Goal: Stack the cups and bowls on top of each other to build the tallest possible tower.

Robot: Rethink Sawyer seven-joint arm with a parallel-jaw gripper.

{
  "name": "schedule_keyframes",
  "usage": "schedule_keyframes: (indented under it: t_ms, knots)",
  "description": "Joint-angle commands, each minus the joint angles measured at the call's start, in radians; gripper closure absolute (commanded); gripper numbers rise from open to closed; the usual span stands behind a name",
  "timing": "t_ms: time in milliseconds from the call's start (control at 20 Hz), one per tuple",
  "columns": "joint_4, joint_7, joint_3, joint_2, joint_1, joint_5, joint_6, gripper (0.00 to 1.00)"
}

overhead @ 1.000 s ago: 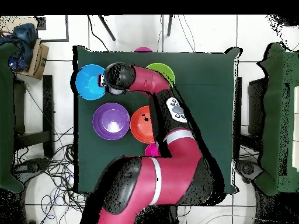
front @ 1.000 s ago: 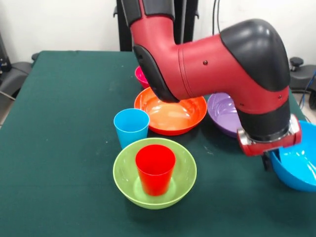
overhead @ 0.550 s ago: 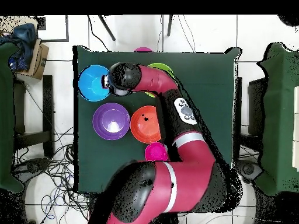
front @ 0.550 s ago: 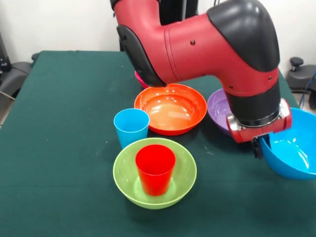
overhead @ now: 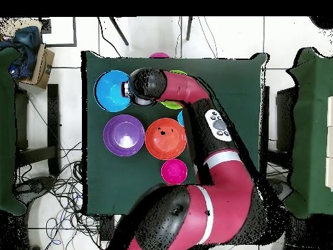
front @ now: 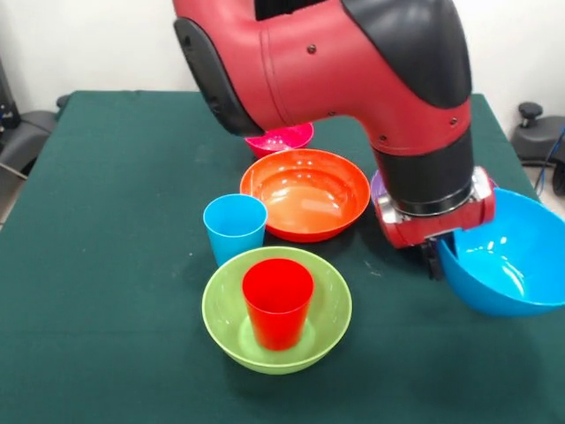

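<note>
My gripper [front: 434, 258] is shut on the left rim of the blue bowl [front: 503, 265], which hangs tilted just above the table at the right; both dark fingers show. A red cup [front: 277, 302] stands upright inside the lime green bowl [front: 216, 296] at the front centre. Beside that bowl's rim stands the light blue cup [front: 235, 228]. Behind them sit the orange bowl [front: 305, 194] and the small pink-red bowl [front: 281, 139]. The arm hides most of the purple bowl [overhead: 123, 135] in the front view. No tower of several pieces shows.
The green table [front: 106, 221] has open cloth on its left half in the front view. My thick red arm [overhead: 195, 97] crosses over the lime bowl in the overhead view. A pink object [overhead: 159, 56] peeks over the table's edge there.
My gripper has swung left in the front view and risen a little, carrying the blue bowl toward the table's middle. The other cups and bowls have stayed put.
</note>
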Motion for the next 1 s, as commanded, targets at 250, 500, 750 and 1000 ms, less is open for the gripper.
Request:
schedule_keyframes:
  t_ms: [250, 500, 750, 1000]
  knots:
    - [0.126, -0.257, 0.093, -0.043, -0.114, -0.116, 0.053, 1.00]
    - [0.134, -0.270, 0.131, -0.046, -0.162, -0.135, 0.064, 1.00]
    - [0.125, -0.287, 0.157, -0.019, -0.195, -0.170, 0.055, 1.00]
    - [0.164, -0.312, 0.203, -0.033, -0.249, -0.188, 0.073, 1.00]
